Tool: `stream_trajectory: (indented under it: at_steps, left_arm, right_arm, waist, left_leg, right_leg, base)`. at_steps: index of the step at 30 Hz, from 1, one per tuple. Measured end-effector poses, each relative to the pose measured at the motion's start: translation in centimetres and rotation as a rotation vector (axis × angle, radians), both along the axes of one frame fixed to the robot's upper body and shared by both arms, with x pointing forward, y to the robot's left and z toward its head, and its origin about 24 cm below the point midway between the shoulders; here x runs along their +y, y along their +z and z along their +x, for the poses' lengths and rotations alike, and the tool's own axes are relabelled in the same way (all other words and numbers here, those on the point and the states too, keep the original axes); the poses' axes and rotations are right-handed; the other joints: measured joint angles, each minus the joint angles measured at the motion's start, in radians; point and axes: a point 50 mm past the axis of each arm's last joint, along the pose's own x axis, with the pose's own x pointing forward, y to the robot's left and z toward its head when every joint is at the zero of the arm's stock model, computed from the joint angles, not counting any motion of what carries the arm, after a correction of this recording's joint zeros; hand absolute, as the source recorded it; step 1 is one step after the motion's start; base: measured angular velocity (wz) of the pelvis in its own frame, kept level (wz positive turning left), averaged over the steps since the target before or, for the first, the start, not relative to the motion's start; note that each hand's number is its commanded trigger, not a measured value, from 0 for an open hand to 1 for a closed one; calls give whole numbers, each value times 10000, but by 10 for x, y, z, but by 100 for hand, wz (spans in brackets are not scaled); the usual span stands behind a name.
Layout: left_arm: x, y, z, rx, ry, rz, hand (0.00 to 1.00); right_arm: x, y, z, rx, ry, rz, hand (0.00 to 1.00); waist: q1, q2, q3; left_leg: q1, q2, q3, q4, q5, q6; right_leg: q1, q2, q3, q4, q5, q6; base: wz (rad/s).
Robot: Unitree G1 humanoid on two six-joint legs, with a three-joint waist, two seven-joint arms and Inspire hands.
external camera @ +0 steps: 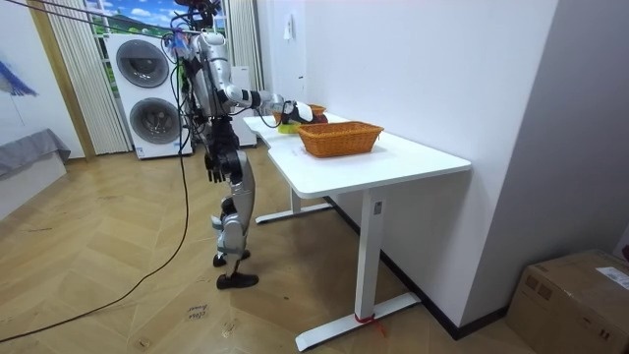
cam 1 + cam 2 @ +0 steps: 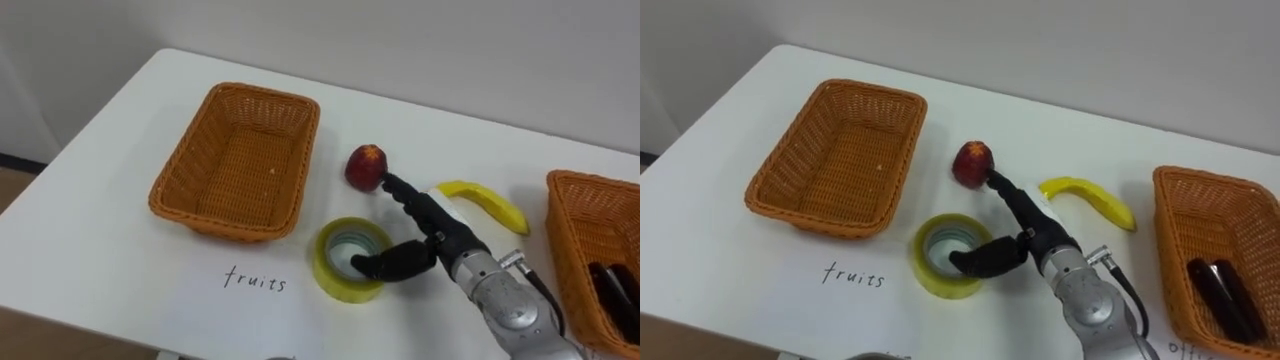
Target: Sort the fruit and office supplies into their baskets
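Observation:
A red apple [image 2: 366, 165] lies on the white table [image 2: 120, 260], between an empty wicker basket [image 2: 262, 96] on the left and a yellow banana [image 2: 485, 205]. In front of the apple sits a yellow roll of tape [image 2: 332, 270]. My right hand [image 2: 440, 235] reaches in from the lower right, open. Its straight fingers [image 2: 1002, 190] touch the apple and its thumb [image 2: 985, 260] lies over the tape roll's hole. A second wicker basket [image 2: 562, 235] at the right edge holds dark office items [image 2: 1220, 290]. My left hand [image 1: 212, 167] hangs at my side.
I stand at the table's long side. A handwritten label [image 2: 255, 280] is on the table in front of the left basket. Two stacked washing machines [image 1: 147, 88] stand behind me and a cardboard box [image 1: 580, 295] sits on the floor at the room view's right.

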Motion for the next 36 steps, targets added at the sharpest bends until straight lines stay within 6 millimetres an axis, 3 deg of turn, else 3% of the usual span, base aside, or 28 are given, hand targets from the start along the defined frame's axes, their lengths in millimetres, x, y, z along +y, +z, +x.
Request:
stream_trajectory:
  at_steps: [10,23,28,36]
  left_arm:
    - [12,3,-4,48,672,716,0]
    - [15,3,2,-117,712,831,0]
    - [16,4,8,-338,643,856,0]
    - [18,4,10,-426,612,889,0]
  right_arm:
    - [-2,6,7,405,1015,-824,0]
    - [1,9,9,823,1963,-1016,0]
    - [0,12,10,898,2261,-1156,0]
    - [0,12,9,1122,2395,-1170,0]
  waist:
    - [233,-116,-28]
    - [385,-250,-6]
    - [442,-365,53]
    - [438,-369,54]
  left_leg:
    - [-1,8,-2,-2,4,-5]
    - [-2,6,-2,-22,4,-5]
    - [-1,4,-10,-23,3,-4]
    - [2,4,-9,-20,3,-4]
  right_leg:
    - [2,1,-12,-12,0,0]
    - [32,3,-20,-95,0,0]
    - [46,2,-24,-107,0,0]
    - [52,5,-24,-115,0,0]
  base:
    - [0]
    - [0]
    - [0]
    - [0]
